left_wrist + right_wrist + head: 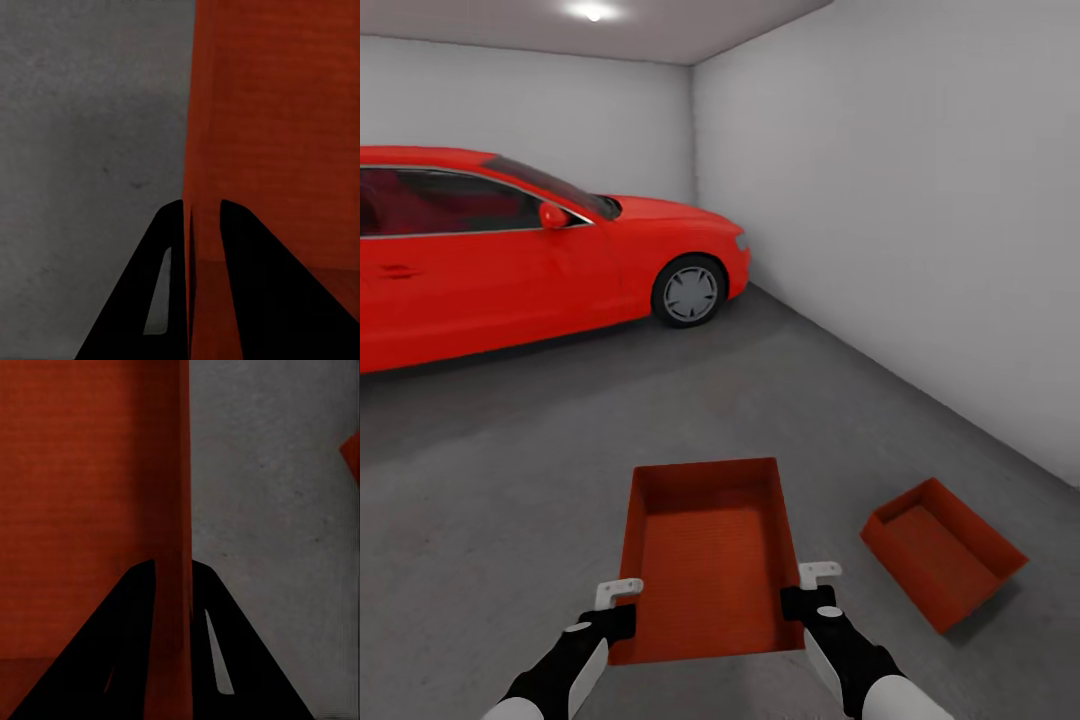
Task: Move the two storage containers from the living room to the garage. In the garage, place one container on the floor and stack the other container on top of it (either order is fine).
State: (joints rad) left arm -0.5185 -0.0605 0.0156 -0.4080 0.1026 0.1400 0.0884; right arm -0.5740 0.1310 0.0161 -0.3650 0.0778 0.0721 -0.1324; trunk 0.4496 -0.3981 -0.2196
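Left gripper (622, 605) and right gripper (812, 590) each clamp a side wall of the held container (710, 560) above the garage floor (510, 500). Second container (943, 550) sits on floor right. Red car (530, 250) beyond.

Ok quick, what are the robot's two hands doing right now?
Left tool: closed on the left wall of the held storage container.
Right tool: closed on that container's right wall.

Garage: red car (510, 250), concrete floor (510, 480).
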